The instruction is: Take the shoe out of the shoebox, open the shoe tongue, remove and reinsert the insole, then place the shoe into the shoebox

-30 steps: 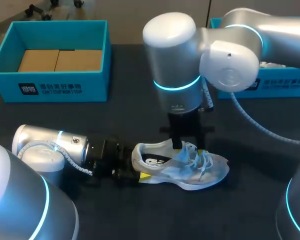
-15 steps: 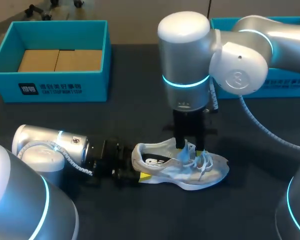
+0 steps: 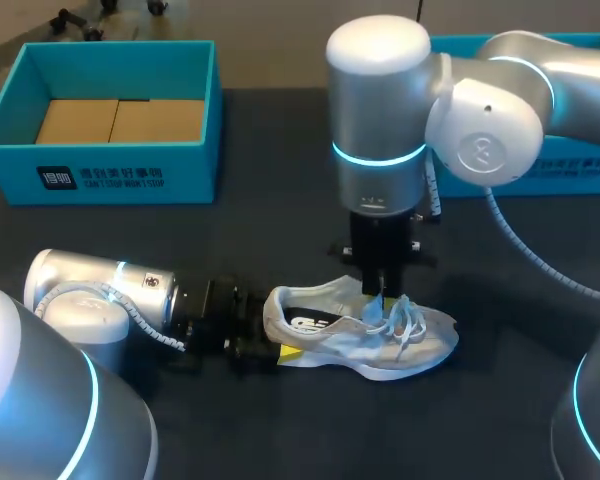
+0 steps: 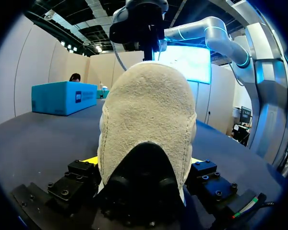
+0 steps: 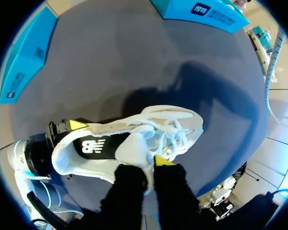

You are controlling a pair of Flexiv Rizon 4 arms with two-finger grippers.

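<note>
Right wrist view: the tongue [image 5: 132,146] is pinched by the right gripper [image 5: 151,162], likely for opening, the heel [image 4: 144,105] of the shoe [image 5: 178,122] clamped steady by the left gripper [image 4: 144,162].

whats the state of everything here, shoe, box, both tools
shoebox: open, no shoe inside
shoe: out of the shoebox, upright on its sole
tongue: pinched in the right tool
insole: inside the shoe
left tool: shut on the shoe's heel
right tool: shut on the tongue
</note>
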